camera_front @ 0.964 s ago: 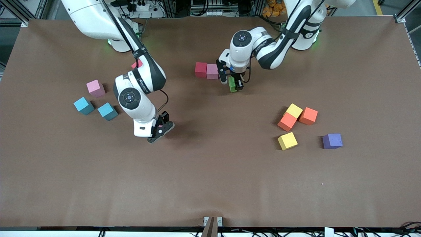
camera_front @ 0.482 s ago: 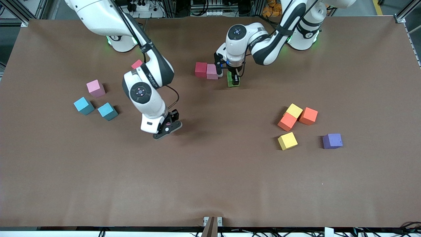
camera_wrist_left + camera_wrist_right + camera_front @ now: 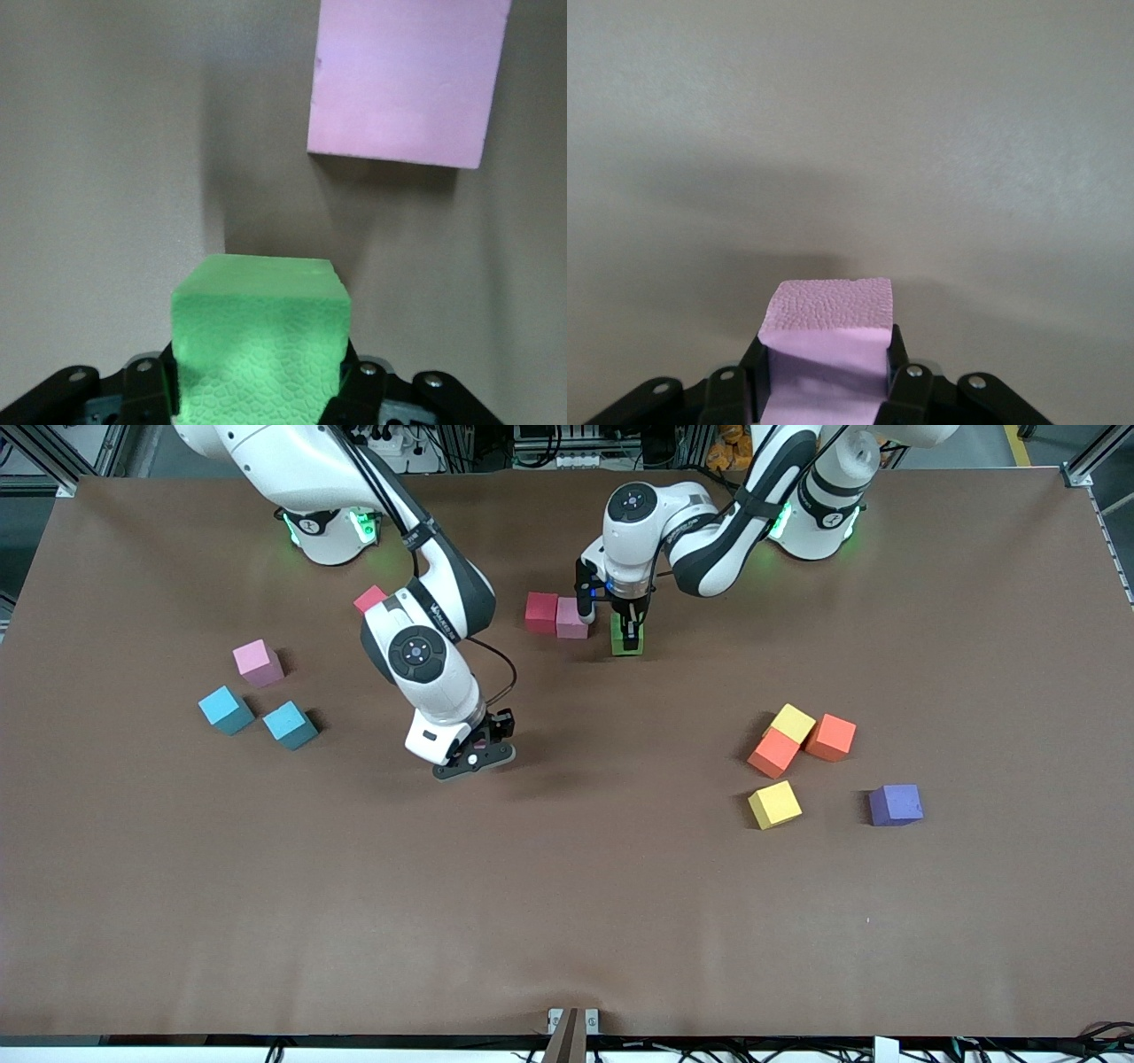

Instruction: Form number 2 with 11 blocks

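A dark red block (image 3: 540,611) and a pink block (image 3: 571,617) touch side by side on the table. My left gripper (image 3: 627,634) is shut on a green block (image 3: 628,644), held low beside that pink block with a small gap. The left wrist view shows the green block (image 3: 257,332) between the left gripper's (image 3: 257,381) fingers, with the pink block (image 3: 407,80) ahead. My right gripper (image 3: 479,753) hangs over bare table, shut on a pink block (image 3: 828,341) that fills the right gripper's (image 3: 827,372) jaws.
Toward the right arm's end lie a pink block (image 3: 257,662), two light blue blocks (image 3: 224,708) (image 3: 290,724) and a red block (image 3: 370,598). Toward the left arm's end sit two yellow (image 3: 791,722) (image 3: 774,804), two orange (image 3: 773,753) (image 3: 831,737) and a purple block (image 3: 895,804).
The left gripper has carried the green block closer to the red and pink pair. The right gripper has travelled toward the table's middle with its pink block.
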Available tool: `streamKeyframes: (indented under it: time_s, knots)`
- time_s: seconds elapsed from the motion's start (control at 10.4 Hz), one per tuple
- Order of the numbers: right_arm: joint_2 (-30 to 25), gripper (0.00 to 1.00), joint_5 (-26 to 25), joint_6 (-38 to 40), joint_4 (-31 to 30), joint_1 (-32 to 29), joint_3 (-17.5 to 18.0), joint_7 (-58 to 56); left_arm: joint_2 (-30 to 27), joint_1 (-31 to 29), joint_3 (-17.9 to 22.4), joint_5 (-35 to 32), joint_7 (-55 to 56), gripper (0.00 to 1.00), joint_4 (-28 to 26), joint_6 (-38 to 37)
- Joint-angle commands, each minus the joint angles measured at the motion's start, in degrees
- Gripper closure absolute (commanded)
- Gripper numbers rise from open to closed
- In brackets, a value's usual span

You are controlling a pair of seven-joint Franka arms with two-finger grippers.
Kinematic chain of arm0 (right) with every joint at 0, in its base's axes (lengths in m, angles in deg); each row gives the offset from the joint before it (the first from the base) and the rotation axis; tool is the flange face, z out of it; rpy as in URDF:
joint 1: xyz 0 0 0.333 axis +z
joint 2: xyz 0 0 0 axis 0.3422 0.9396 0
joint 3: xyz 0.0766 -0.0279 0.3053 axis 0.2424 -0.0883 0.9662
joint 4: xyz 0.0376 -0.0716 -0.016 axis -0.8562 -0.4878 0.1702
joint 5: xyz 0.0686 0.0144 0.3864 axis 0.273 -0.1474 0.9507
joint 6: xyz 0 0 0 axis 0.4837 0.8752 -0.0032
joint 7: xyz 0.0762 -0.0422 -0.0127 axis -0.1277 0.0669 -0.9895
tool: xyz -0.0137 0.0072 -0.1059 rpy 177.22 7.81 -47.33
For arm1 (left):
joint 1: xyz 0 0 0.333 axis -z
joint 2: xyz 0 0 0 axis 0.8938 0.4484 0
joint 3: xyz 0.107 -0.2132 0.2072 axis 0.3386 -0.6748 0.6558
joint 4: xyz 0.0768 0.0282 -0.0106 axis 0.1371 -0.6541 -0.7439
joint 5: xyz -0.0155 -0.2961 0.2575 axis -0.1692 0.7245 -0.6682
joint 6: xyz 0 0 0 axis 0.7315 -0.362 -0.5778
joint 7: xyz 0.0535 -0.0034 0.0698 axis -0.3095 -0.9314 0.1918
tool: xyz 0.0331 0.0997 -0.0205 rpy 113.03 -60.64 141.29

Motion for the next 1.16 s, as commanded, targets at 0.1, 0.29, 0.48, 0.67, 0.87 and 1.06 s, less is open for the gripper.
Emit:
streamKeyframes:
  time_s: [0.1, 0.29, 0.48, 0.67, 0.87, 1.06]
  knots:
    - [1.1, 0.75, 0.9, 0.4, 2.1, 1.1, 0.2, 6.1, 1.1, 1.4, -0.1, -1.7, -0.4, 0.76, -0.1, 2.5]
    - [1.2, 0.74, 0.9, 0.4, 2.3, 1.3, 0.3, 6.2, 1.6, 2.1, -0.1, -1.6, -0.4, 0.77, -0.1, 3.2]
    - [1.4, 0.74, 0.9, 0.4, 2.4, 1.6, 0.2, 7.2, 2.0, 2.4, -0.1, -1.7, -0.4, 0.76, -0.1, 3.2]
    - [1.4, 0.74, 0.9, 0.4, 2.4, 1.6, 0.3, 7.2, 2.3, 2.7, -0.1, -1.7, -0.3, 0.76, -0.1, 3.5]
    - [1.4, 0.74, 0.9, 0.4, 2.4, 1.7, 0.3, 7.2, 2.8, 3.1, -0.1, -1.7, -0.3, 0.76, 0.0, 4.2]
    - [1.4, 0.74, 0.9, 0.4, 2.4, 1.7, 0.3, 7.2, 2.9, 3.1, -0.1, -1.6, -0.1, 0.76, 0.0, 4.2]
